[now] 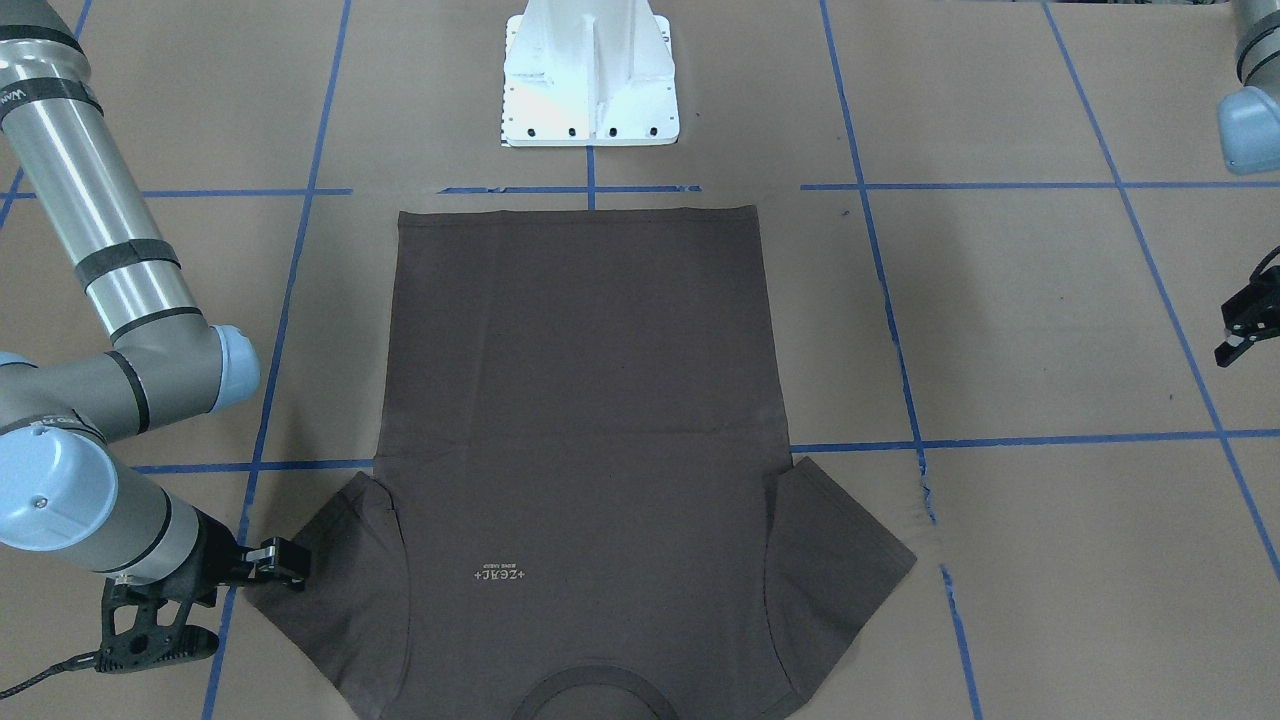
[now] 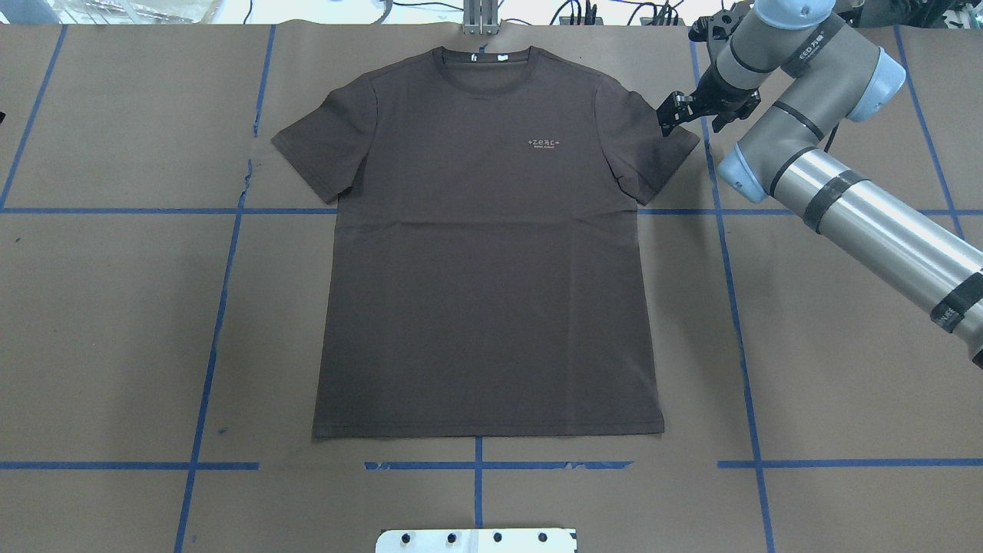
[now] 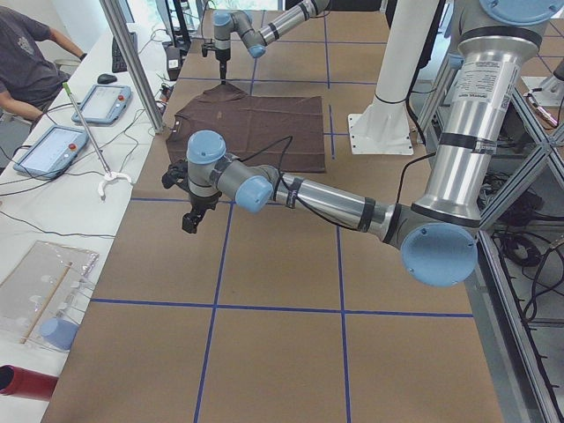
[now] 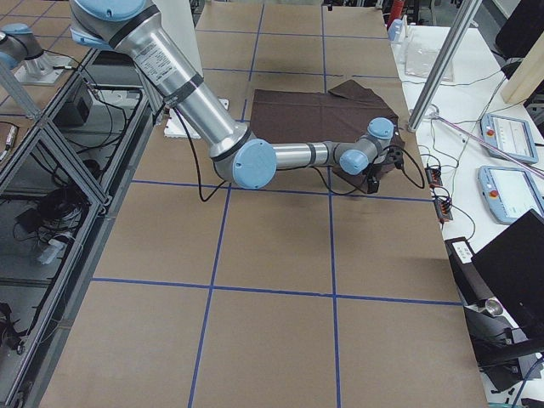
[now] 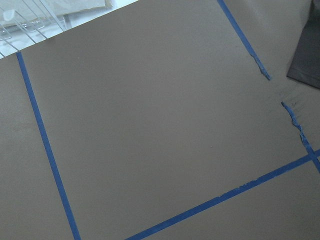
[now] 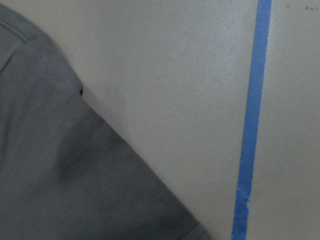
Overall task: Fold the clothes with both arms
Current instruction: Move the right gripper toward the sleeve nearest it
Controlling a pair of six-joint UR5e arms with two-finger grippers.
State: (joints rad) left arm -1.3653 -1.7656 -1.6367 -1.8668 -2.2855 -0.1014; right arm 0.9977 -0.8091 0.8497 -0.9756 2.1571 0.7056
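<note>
The dark grey-brown T-shirt (image 2: 484,269) lies flat and spread out on the table, collar (image 2: 482,65) at the far side, white lettering (image 2: 546,144) on the chest. My right gripper (image 2: 670,115) is low at the outer edge of the shirt's right-hand sleeve, jaws apart, holding nothing; it also shows in the front view (image 1: 288,565). Its wrist view shows that sleeve's edge (image 6: 75,165) close up. My left gripper (image 1: 1238,335) hovers open and empty well away from the other sleeve, out of the overhead view. Its wrist view shows only a sleeve corner (image 5: 307,60).
The white pedestal base (image 1: 590,80) stands at the near edge behind the shirt's hem. Blue tape lines (image 2: 223,307) grid the brown table. A side table with tablets (image 3: 53,145), an upright metal post (image 3: 132,62) and a seated operator (image 3: 26,62) lie beyond the far edge.
</note>
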